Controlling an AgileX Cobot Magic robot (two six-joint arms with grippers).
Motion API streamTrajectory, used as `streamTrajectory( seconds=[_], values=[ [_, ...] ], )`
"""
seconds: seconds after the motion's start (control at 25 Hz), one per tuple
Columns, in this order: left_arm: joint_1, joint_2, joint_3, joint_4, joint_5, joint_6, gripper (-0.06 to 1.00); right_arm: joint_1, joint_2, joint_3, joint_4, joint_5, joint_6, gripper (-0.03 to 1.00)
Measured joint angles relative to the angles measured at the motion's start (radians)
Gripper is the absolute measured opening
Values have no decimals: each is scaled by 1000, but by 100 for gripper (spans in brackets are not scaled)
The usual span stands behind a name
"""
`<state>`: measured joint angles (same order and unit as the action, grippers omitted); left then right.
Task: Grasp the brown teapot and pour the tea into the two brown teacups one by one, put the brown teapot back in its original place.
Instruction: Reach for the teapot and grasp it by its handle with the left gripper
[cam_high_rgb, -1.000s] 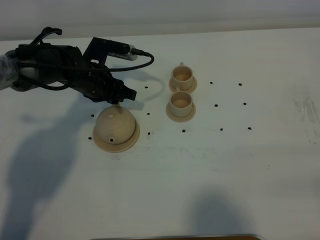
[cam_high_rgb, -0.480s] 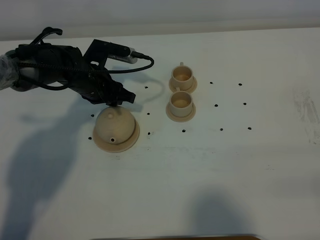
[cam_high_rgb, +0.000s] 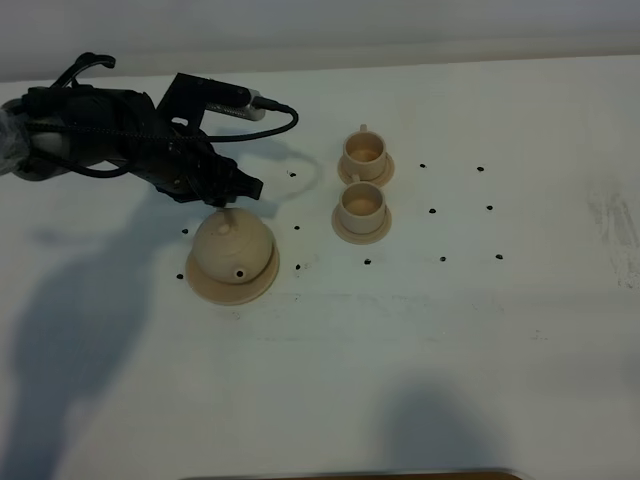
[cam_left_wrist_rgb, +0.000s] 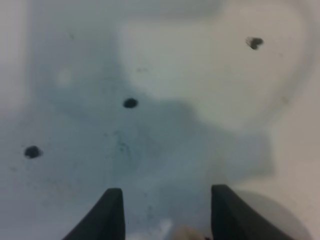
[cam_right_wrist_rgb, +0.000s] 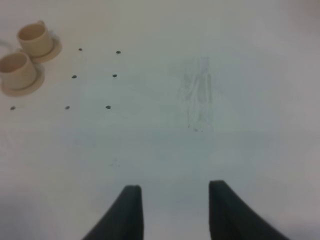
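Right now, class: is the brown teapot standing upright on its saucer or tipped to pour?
Upright. The brown teapot sits level on its saucer, lid knob on top, away from both teacups.

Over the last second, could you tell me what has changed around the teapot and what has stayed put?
The left gripper has shifted slightly toward the left of the high view, staying just behind the brown teapot. The teapot has turned a little on its saucer: the spout opening now sits further right. Whether it is gripped is unclear. Both teacups and the right gripper are unchanged.
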<state>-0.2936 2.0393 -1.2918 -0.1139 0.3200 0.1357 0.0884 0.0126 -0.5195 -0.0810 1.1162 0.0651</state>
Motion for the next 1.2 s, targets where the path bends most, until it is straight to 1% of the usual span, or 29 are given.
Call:
streamTrajectory(
  seconds=[0.44, 1.08, 1.2],
  values=[
    [14, -3, 0, 1, 12, 0, 46, 0, 0, 0, 0, 0, 0, 31],
    [14, -22, 0, 2, 79, 0, 46, 0, 0, 0, 0, 0, 0, 31],
    [14, -24, 0, 16, 91, -1, 46, 0, 0, 0, 0, 0, 0, 31]
  ],
)
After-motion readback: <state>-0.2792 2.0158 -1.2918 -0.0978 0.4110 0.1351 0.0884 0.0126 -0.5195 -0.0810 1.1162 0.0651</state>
